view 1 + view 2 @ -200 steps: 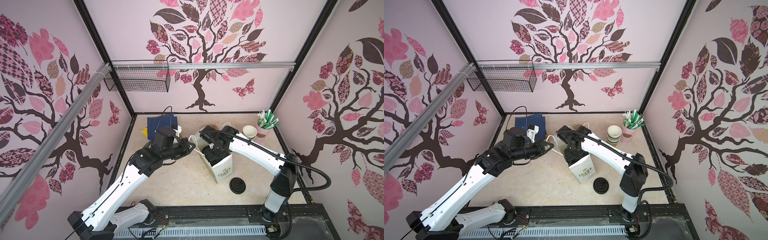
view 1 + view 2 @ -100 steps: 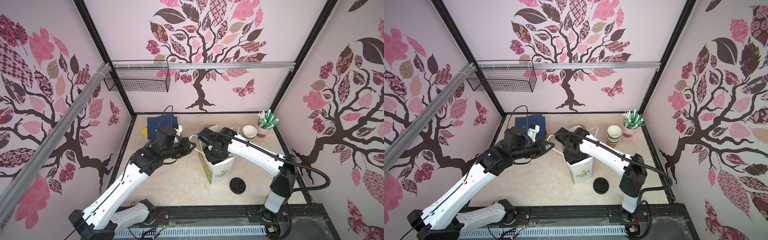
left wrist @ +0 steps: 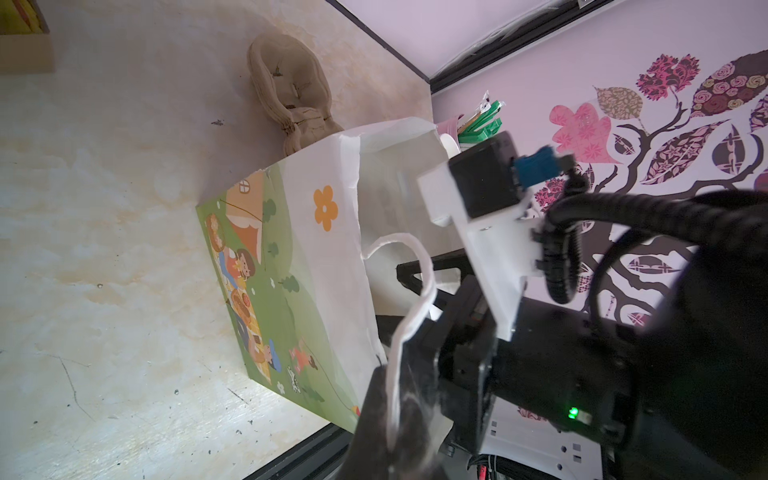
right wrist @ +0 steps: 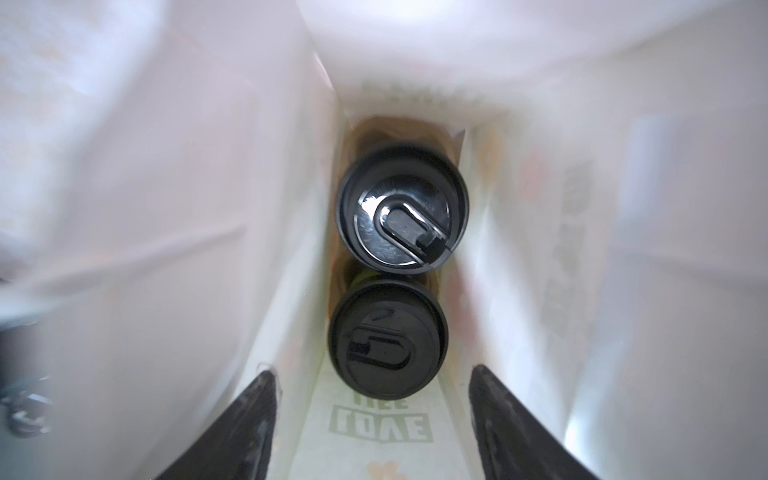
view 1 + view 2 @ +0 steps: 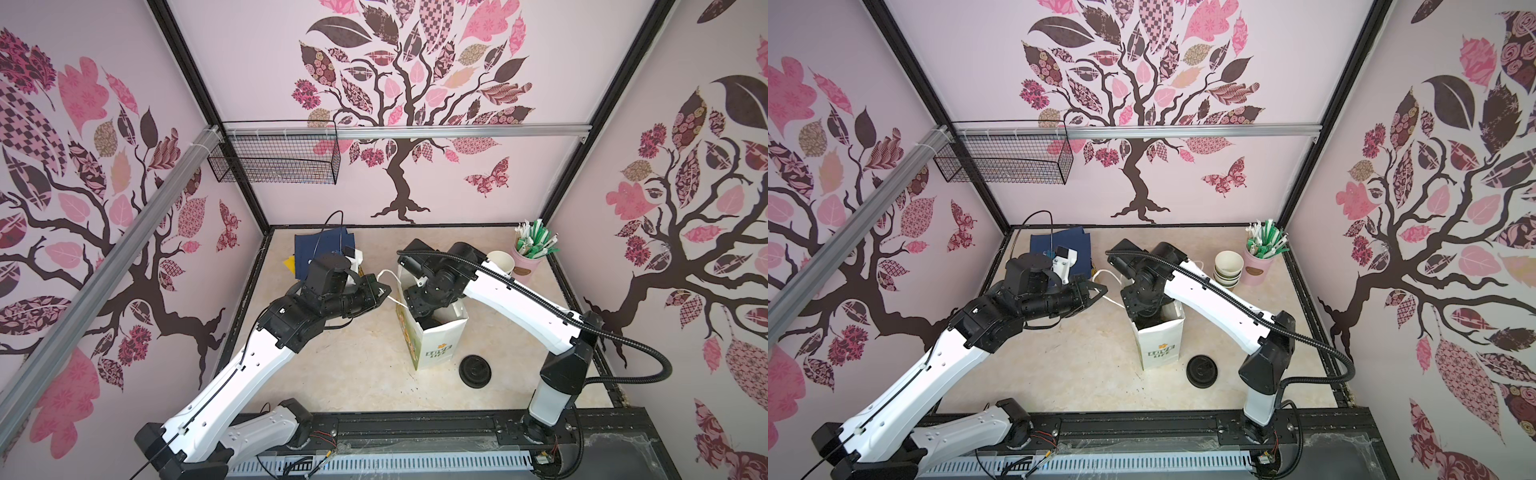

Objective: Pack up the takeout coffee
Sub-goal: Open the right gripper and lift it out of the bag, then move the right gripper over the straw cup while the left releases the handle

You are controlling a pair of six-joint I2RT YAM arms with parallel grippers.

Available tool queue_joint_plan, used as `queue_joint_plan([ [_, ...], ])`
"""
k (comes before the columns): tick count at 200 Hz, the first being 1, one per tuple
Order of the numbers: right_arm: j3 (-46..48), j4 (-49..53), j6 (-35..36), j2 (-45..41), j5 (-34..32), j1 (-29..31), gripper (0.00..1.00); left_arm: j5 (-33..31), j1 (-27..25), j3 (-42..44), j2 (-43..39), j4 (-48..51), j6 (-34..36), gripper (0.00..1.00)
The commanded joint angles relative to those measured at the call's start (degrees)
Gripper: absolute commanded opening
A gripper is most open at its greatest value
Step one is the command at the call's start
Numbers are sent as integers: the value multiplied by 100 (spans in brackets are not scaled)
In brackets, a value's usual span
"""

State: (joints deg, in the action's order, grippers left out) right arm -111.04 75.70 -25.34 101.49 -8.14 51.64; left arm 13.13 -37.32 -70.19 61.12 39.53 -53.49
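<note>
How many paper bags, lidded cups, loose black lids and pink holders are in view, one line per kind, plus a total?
paper bag: 1
lidded cups: 2, both inside the bag
loose black lid: 1
pink holder: 1
Total: 5

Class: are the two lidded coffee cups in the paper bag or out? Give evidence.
In. The right wrist view looks down the bag onto two lidded cups, side by side at its bottom, lids up.

White bag (image 3: 299,257) shows green picnic print; cup lids (image 4: 401,212) black.
</note>
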Motion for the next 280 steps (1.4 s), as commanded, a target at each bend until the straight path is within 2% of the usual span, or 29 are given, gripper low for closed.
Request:
queue_joint_plan([
  [1, -685, 625, -163, -211, -69, 24, 76, -49, -21, -68, -92, 10, 94, 0],
  [23, -1247, 862, -224, -424, -145, 17, 76, -33, -21, -60, -85, -21, 93, 0],
  [51, -1315, 812, -478, -1066, -496, -122, 76, -32, -25, -27, -102, -47, 96, 0],
  [80, -977, 847, -662, -1771, -507, -974, 75, -21, -21, 15, -123, -94, 85, 20],
  [109, -611, 850, -428, -2234, -414, -1993, 75, -63, -21, -31, -144, -103, 107, 38],
  [146, -81, 611, -141, -2331, -618, -3099, 76, -149, 29, -199, -194, 14, 154, 52],
  [167, 350, -103, 173, -2264, -177, -4059, 73, -247, 153, -298, -267, 152, 171, 55],
  [187, 742, -800, 403, -2019, -11, -4635, 70, -360, 303, -408, -316, 325, 271, 55],
  [218, 826, -1522, 589, -1409, -12, -5159, 63, -998, 417, -507, -428, 656, 407, 55],
  [247, 616, -2012, 672, -834, 56, -5676, 55, -1419, 430, -429, -506, 503, 463, 55],
  [280, 37, -2446, 1001, -147, 56, -5829, 52, -1768, 443, -343, -505, 143, 538, 55],
])
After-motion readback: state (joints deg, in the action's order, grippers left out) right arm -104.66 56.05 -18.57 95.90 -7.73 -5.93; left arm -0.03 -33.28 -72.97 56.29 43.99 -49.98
